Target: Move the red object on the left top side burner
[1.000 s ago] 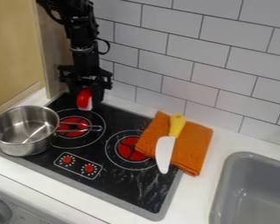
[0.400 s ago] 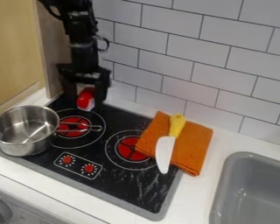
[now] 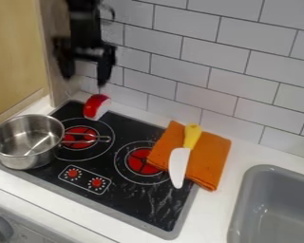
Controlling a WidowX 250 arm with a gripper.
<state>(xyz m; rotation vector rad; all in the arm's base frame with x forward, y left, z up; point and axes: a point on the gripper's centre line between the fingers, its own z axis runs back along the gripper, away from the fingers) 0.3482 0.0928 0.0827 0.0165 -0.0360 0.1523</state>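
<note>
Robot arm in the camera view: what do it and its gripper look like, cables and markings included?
The arm is black and blocky, with a thin cable looping out at its side. The gripper is also black, with two long fingers. I can't make out any markings.

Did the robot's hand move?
Yes, the hand went up, away from the black stove. It is now in front of the wall tiles.

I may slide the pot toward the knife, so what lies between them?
In the camera view, two red burners, the left one under the pot's handle, then the edge of the orange cloth.
</note>
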